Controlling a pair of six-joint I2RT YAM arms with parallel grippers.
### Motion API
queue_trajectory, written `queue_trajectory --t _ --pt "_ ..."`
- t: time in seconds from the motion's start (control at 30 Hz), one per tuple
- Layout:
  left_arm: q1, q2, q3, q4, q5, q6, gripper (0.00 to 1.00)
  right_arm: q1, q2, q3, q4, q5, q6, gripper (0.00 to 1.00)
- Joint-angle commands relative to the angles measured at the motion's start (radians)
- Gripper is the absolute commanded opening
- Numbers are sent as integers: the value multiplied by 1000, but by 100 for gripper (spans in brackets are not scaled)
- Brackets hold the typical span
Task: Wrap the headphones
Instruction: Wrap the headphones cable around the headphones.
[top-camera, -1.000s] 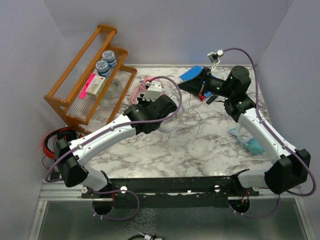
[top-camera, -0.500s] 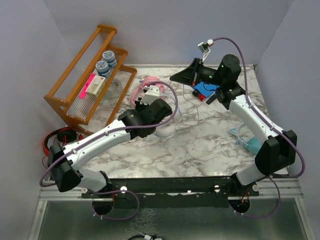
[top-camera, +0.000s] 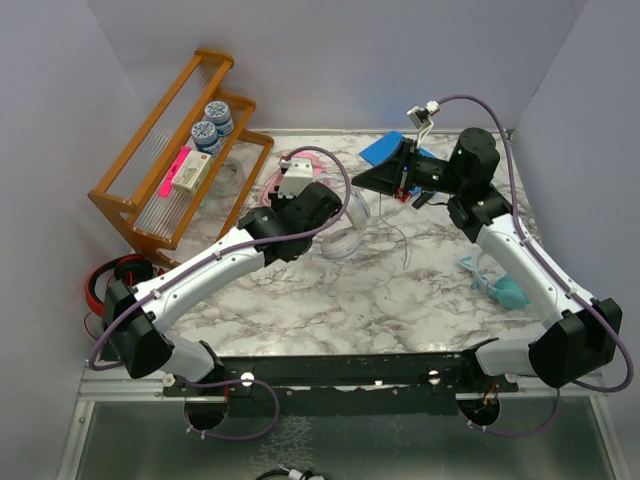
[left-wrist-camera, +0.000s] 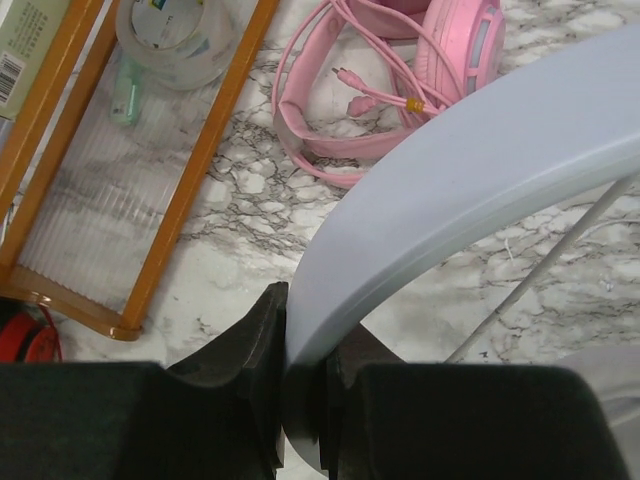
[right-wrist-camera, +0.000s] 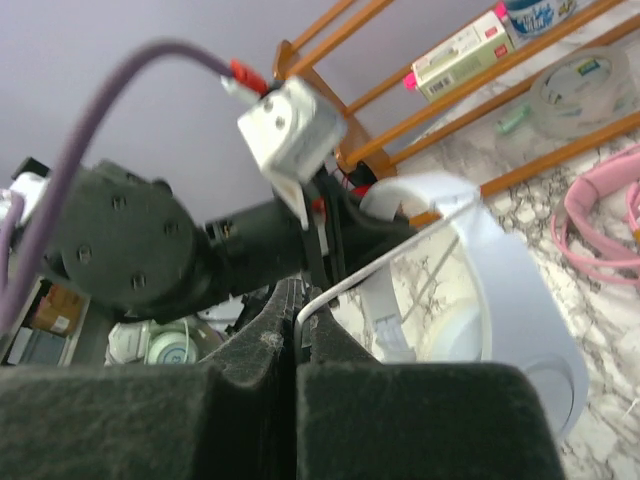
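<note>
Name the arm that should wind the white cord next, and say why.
Right, probably: the right gripper is pinched on the white cord, while the left gripper clamps the white headband and steadies it.

left arm, right arm: white links, black joints | cables: purple

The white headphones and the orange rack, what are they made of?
The white headphones look like smooth matte plastic: one even colour, soft sheen. The rack looks like varnished wood, orange-brown bars; its shelves are probably ribbed clear plastic.
</note>
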Motion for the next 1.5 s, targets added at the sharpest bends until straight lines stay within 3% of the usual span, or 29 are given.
queue_trajectory --t 0.0,0.3,0.5,0.67,0.83,1.0,1.17,1.47 --pt "85 11 32 -68 90 -74 0 -2 -117 -85 -10 -12 -33 1" --pt "129 76 114 -75 141 -175 0 110 -227 -273 -8 44 -39 3" --pt "134 139 196 -75 167 -240 0 223 -223 -382 92 128 -3 6" --pt "135 141 233 -69 176 -300 0 261 -219 -440 160 207 3 15" --pt "136 131 269 -58 179 -318 0 296 -188 -492 244 207 14 16" --pt "157 141 340 -56 240 -295 0 358 -168 -589 374 215 6 16" --pt "158 141 385 -56 294 -285 0 405 -193 -725 515 318 -16 17" --pt "160 110 412 -59 348 -275 0 415 -138 -895 766 432 -23 15"
